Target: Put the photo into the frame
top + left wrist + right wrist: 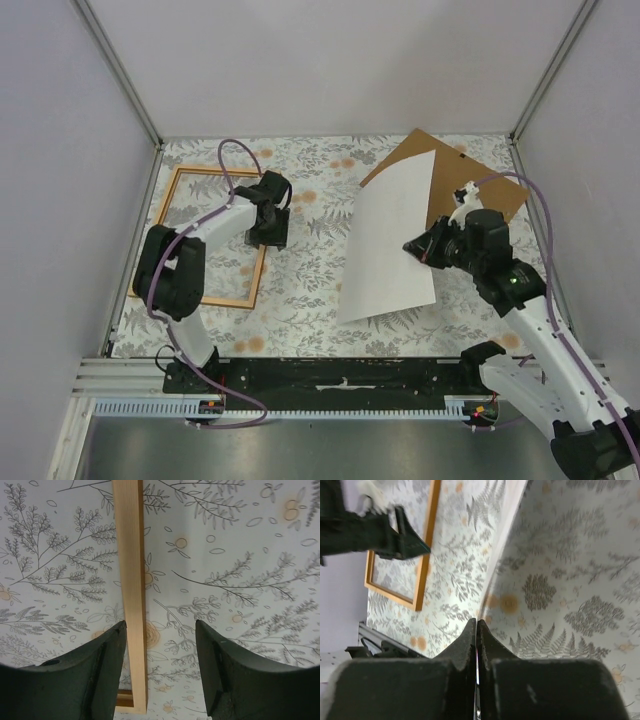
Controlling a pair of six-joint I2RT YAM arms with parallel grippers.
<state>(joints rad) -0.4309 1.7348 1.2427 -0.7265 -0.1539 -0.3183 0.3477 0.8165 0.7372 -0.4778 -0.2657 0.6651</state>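
- Frame [205, 170] lies on the counter [310, 290] at the left. The left tool [268, 215] is over its right rail, jaws spread, with the rail between the fingers [100, 675], ungripped.
- Photo [390, 240], white side up, is held up right of centre, well apart from the frame, its far corner over a brown board [480, 175].
- Right tool [418, 247] is clenched on the photo's right edge.

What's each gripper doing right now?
Left gripper: open, over the frame rail.
Right gripper: shut on the photo edge.

A lab robot cell: plain white panels [330, 60] on aluminium posts [118, 72] enclose a floral-clothed table [310, 215].
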